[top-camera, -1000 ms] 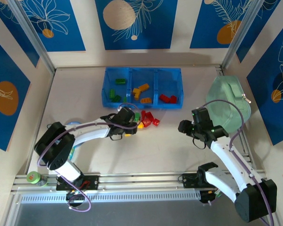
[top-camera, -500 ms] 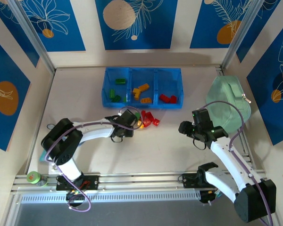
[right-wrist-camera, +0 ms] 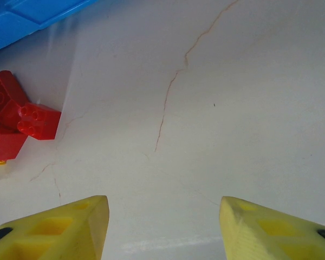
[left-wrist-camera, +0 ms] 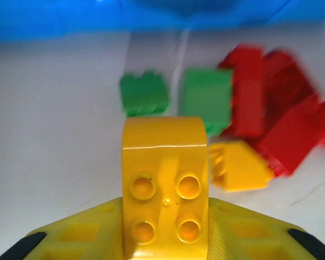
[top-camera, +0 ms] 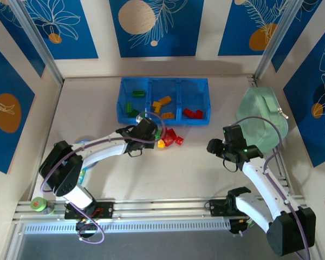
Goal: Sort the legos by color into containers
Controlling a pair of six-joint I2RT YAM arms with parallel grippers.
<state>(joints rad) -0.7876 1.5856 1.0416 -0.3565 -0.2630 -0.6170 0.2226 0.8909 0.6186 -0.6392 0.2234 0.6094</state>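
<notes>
My left gripper (top-camera: 150, 130) is shut on a yellow lego (left-wrist-camera: 165, 179), held studs-up between its fingers (left-wrist-camera: 70, 235) just short of the blue tray (top-camera: 121, 111). On the table in front of it lie two green legos (left-wrist-camera: 144, 93), a red pile (left-wrist-camera: 271, 116) and one more yellow brick (left-wrist-camera: 239, 167). The tray's left container holds green bricks (top-camera: 132, 111), the middle one yellow-orange bricks (top-camera: 161, 103) and the right one red bricks (top-camera: 193, 113). My right gripper (top-camera: 212, 146) stands open over bare table, to the right of the loose red bricks (right-wrist-camera: 16, 116).
A mint-green zip case (top-camera: 262, 122) lies at the right, beside my right arm. A small green-lidded jar (top-camera: 38, 204) stands at the near left corner. Walls close the table at the back and on both sides.
My left gripper has lifted and moved a little toward the tray with the yellow lego in it. The right arm has barely shifted.
</notes>
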